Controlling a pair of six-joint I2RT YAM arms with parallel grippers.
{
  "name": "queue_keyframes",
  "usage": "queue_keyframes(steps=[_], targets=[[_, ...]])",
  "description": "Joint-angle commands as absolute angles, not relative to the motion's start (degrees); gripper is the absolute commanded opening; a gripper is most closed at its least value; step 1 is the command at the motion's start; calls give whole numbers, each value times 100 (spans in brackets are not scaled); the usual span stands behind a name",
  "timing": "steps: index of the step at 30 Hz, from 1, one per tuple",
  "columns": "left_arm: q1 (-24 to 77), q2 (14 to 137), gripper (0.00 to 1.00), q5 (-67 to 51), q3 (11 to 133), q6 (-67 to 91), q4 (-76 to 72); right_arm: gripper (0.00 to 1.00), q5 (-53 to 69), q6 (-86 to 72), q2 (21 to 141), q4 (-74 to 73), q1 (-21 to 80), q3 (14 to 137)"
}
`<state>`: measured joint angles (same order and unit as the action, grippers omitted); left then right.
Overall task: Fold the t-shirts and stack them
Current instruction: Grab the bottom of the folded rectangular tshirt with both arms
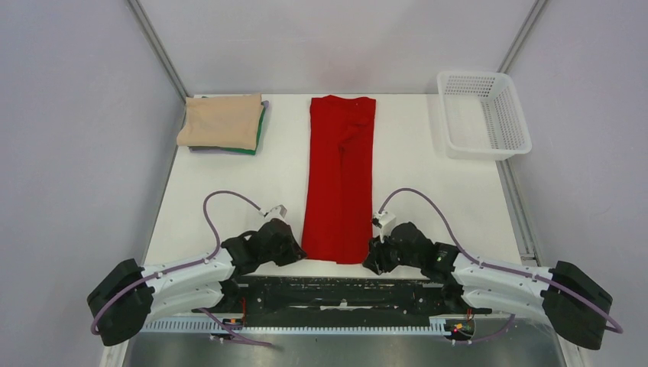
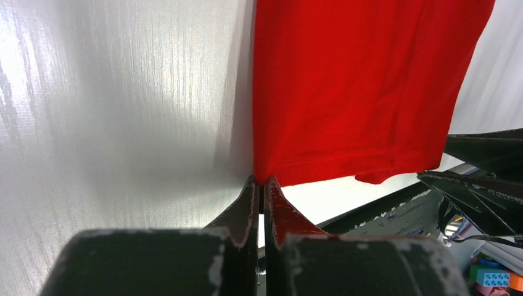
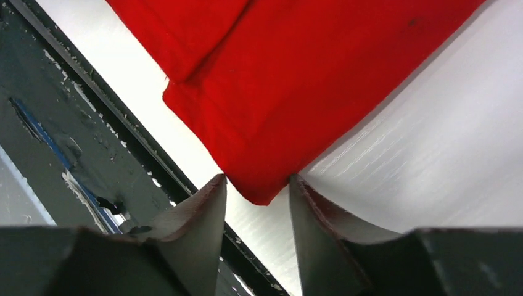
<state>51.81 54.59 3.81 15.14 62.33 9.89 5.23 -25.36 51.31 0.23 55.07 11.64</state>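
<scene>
The red t-shirt (image 1: 340, 176) lies folded into a long narrow strip down the middle of the white table (image 1: 428, 183), with its near end at the front edge. My left gripper (image 1: 296, 251) is at the strip's near left corner. In the left wrist view the left gripper (image 2: 264, 180) has its jaws closed on the corner tip of the red cloth (image 2: 358, 80). My right gripper (image 1: 373, 256) is at the near right corner. In the right wrist view it (image 3: 258, 182) is open, with the red corner (image 3: 296, 80) between its fingertips. The folded beige t-shirt (image 1: 221, 121) lies on the dark green one (image 1: 260, 136) at the back left.
A white plastic mesh basket (image 1: 483, 115) stands at the back right corner of the table. The black mounting rail (image 1: 344, 294) runs along the front edge just below the shirt's near end. Grey walls close in the table on three sides.
</scene>
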Motion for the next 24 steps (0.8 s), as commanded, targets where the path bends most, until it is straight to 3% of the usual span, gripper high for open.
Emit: queue_keyframes(steps=[1, 4, 5, 15, 24], targets=[[5174, 5423, 2, 221, 1303, 6405, 1247, 34, 216, -2547, 5410, -48, 5646, 1172], [5207, 5368, 2, 166, 1277, 6444, 1280, 3, 144, -2560, 5445, -46, 5693, 1168], [5244, 5315, 2, 194, 1270, 6496, 1327, 0, 145, -2575, 5422, -47, 5717, 1146], [6193, 4270, 2, 683, 1193, 6983, 1991, 0, 263, -3192, 4654, -200, 6323, 913], [6159, 4246, 2, 801, 1459, 6446, 1222, 0, -520, -3163, 4495, 243, 6337, 1100]])
